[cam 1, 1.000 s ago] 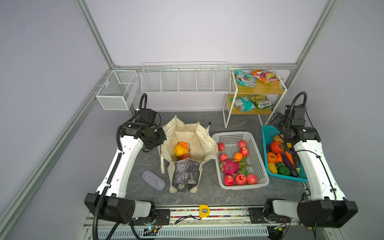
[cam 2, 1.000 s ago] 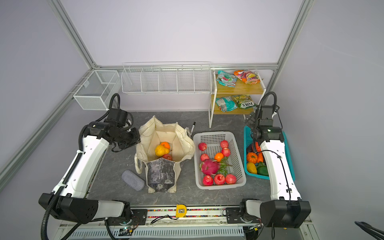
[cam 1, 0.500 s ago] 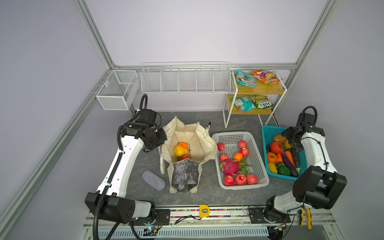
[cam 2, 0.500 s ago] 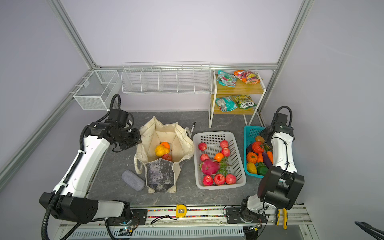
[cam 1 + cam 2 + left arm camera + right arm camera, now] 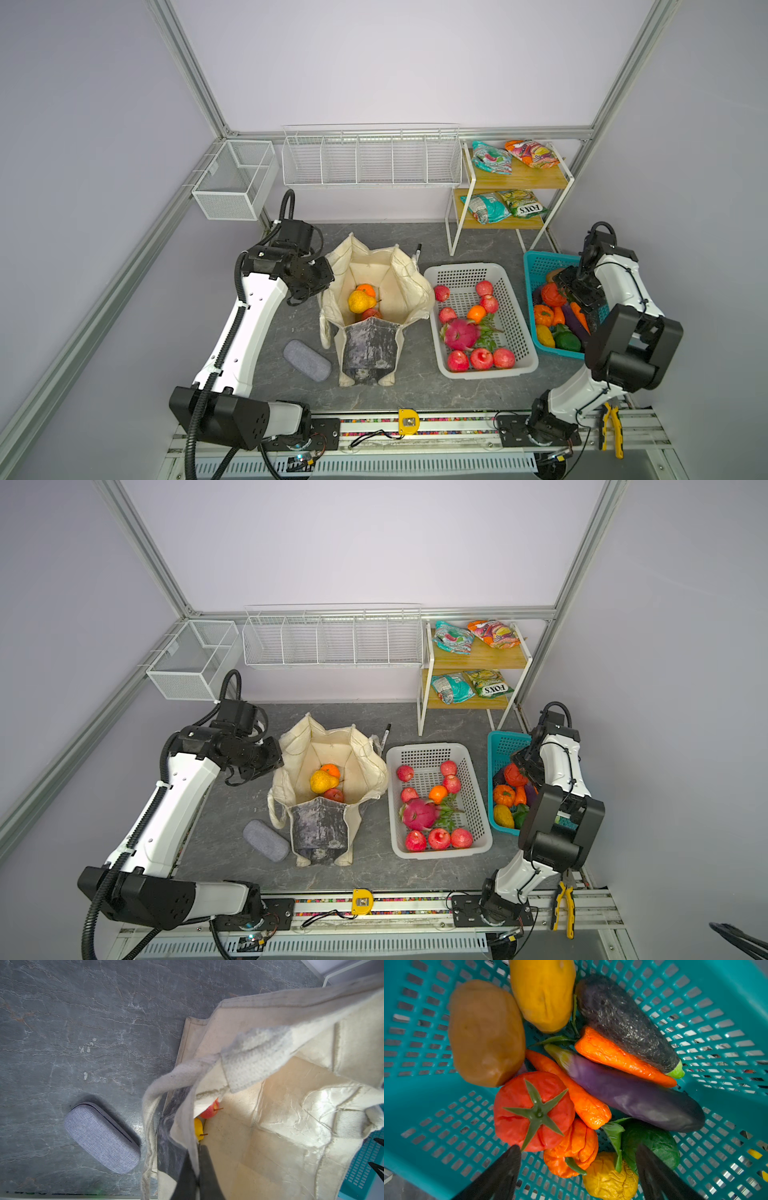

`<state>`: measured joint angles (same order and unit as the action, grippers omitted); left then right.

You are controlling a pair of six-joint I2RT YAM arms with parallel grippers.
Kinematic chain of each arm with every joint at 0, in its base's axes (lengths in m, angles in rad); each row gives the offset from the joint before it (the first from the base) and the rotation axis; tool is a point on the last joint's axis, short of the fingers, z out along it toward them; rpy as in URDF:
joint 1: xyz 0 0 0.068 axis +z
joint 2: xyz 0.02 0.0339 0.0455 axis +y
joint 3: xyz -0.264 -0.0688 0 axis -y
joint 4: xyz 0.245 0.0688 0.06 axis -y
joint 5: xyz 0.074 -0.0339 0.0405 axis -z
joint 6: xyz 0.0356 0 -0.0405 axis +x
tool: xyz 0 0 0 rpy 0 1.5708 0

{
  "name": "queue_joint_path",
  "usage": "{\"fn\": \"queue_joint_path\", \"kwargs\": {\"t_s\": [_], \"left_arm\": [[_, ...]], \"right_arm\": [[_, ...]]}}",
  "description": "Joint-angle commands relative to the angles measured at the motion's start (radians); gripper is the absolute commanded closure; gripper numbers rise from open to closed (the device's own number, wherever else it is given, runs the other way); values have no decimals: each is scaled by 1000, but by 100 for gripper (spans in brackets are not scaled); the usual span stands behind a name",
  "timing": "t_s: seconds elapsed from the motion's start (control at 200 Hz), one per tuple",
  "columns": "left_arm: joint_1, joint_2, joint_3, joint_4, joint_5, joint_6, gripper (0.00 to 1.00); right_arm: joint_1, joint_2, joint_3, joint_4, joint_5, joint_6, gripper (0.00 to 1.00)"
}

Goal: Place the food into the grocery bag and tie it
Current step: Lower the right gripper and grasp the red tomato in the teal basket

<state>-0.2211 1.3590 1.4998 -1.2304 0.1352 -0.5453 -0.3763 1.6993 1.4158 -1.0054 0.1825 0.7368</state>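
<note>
The cream grocery bag stands open mid-table with a yellow pear, an orange and a red apple inside. My left gripper is shut on the bag's left rim; the cloth runs between its jaws. My right gripper hangs open low over the teal basket, holding nothing, its fingers either side of an orange pepper. Beside it lie a tomato, a potato, carrots and an aubergine.
A white basket between bag and teal basket holds apples, an orange and a dragon fruit. Snack packets lie on the back-right shelf. A grey case lies left of the bag, a black marker behind it.
The right arm has folded back and its open gripper has come down over the vegetables in the teal basket. The left arm has held still on the bag's rim.
</note>
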Motion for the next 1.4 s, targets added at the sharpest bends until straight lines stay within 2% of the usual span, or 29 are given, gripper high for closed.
{"fn": "queue_joint_path", "kwargs": {"t_s": [0.0, 0.44, 0.75, 1.395], "left_arm": [[-1, -8, -7, 2, 1, -14, 100], [-1, -3, -15, 0, 20, -3, 100], [0, -4, -19, 9, 11, 17, 100], [3, 37, 17, 7, 0, 14, 100]], "right_arm": [[4, 26, 35, -47, 8, 46, 12], [34, 25, 75, -37, -78, 69, 12], [57, 119, 151, -45, -110, 73, 12], [55, 274, 186, -77, -86, 113, 12]]}}
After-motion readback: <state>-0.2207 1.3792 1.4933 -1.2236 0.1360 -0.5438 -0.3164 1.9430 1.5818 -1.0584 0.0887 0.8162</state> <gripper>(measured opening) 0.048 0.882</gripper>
